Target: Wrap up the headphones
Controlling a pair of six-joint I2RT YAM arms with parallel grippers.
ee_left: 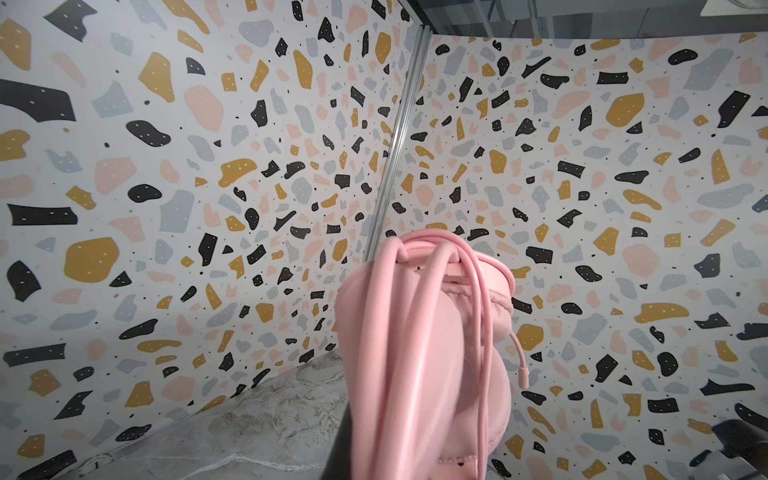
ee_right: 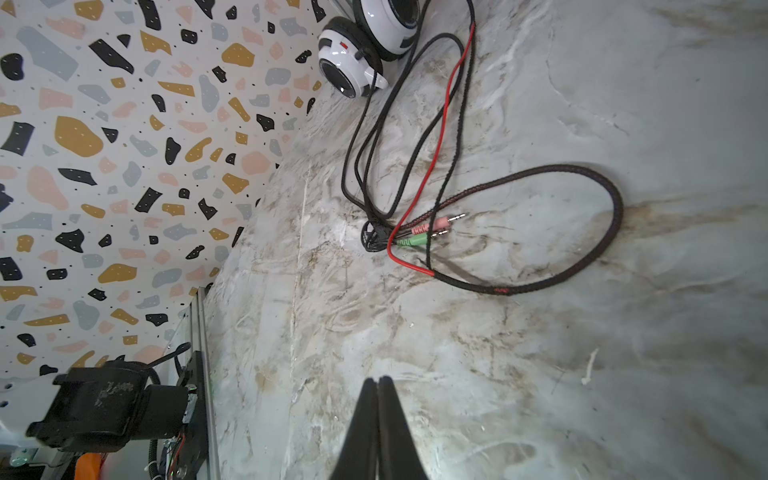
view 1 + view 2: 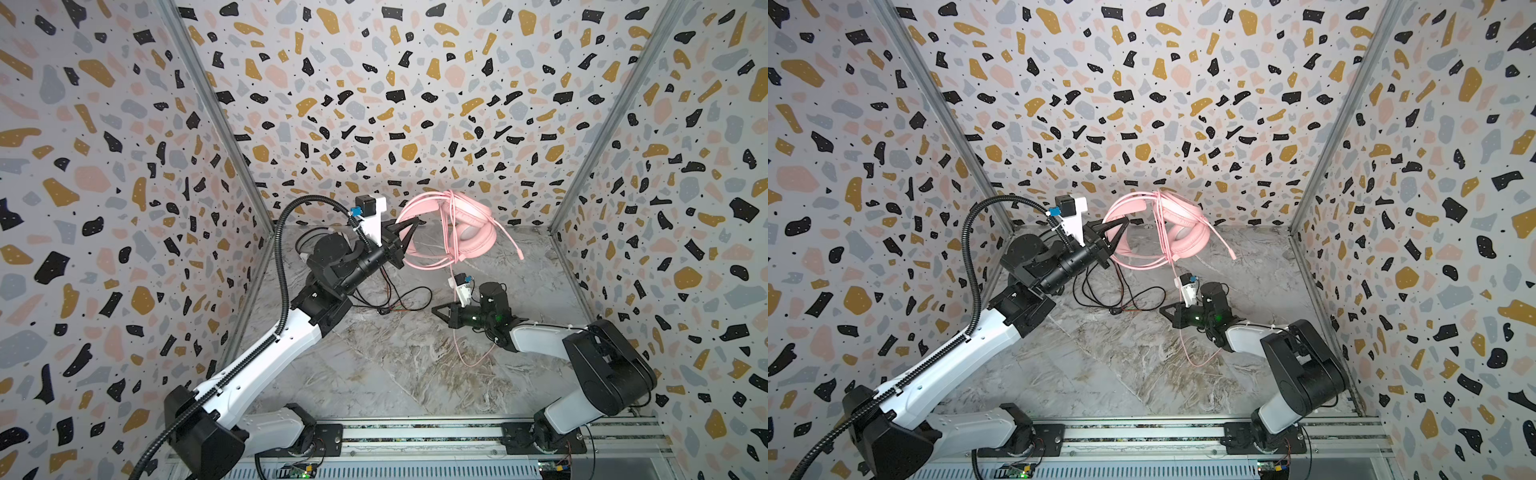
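The pink headphones [image 3: 469,232] [image 3: 1183,228] hang in the air near the back wall. My left gripper [image 3: 415,223] [image 3: 1124,220] is shut on their headband. In the left wrist view the headphones [image 1: 424,353] fill the area in front of the jaws. The pink cable [image 3: 451,241] is looped several times over the ear cups, and its loose end [image 3: 467,359] drops past the right wrist to the table. My right gripper [image 3: 434,309] [image 2: 377,380] is shut and holds nothing, low over the table. The white headphones [image 2: 361,54] lie by the left wall, hidden behind the left arm in both top views.
The white headset's black cable [image 3: 390,299] [image 2: 540,232] sprawls over the marble table [image 3: 374,374] between the arms, with pink and green plugs [image 2: 432,232]. Patterned walls close in the left, back and right. A metal rail [image 3: 415,436] runs along the front edge.
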